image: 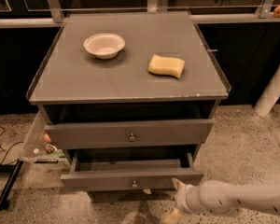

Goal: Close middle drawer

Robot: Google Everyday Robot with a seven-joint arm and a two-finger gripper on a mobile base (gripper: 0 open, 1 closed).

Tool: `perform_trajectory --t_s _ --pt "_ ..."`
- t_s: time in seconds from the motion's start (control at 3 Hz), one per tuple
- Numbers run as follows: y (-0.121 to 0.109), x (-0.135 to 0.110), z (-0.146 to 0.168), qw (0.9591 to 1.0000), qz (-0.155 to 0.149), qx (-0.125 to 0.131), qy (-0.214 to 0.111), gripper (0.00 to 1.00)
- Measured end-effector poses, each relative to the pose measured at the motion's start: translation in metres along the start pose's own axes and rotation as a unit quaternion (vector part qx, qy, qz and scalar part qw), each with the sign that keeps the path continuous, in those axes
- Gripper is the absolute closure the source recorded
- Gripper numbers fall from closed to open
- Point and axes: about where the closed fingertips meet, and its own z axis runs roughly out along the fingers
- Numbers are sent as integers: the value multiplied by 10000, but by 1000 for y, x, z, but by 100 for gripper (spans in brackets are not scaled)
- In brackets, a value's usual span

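Observation:
The grey cabinet (pixel 130 85) has a closed upper drawer front (pixel 84 134) with a round knob. Below it the middle drawer (pixel 102 180) stands partly open. Only a narrow strip of its shallow grey box shows, and its small knob (pixel 134 184) faces me. My gripper (pixel 175 199) is at the lower right on a white arm (pixel 238 199). Its upper fingertip (pixel 177 184) is against the right end of the middle drawer's front, and its two fingertips are spread apart and hold nothing. The lowest drawer is out of view.
A white bowl (pixel 104 45) and a yellow sponge (pixel 166 66) lie on the cabinet top. A clear bin (pixel 36 139) hangs at the cabinet's left side. A black cable and bar (pixel 7 185) lie on the floor at left. A white pole (pixel 273 90) stands at right.

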Motion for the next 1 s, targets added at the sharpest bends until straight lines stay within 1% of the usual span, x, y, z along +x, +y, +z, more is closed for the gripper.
perform_trajectory --t_s 0.33,0.67,1.0 --pt "-52 -23 20 9993 -334 135 47 37" --pt "-122 -50 35 9970 -610 456 102 60" --pt "-137 -58 33 9963 -633 574 57 57"
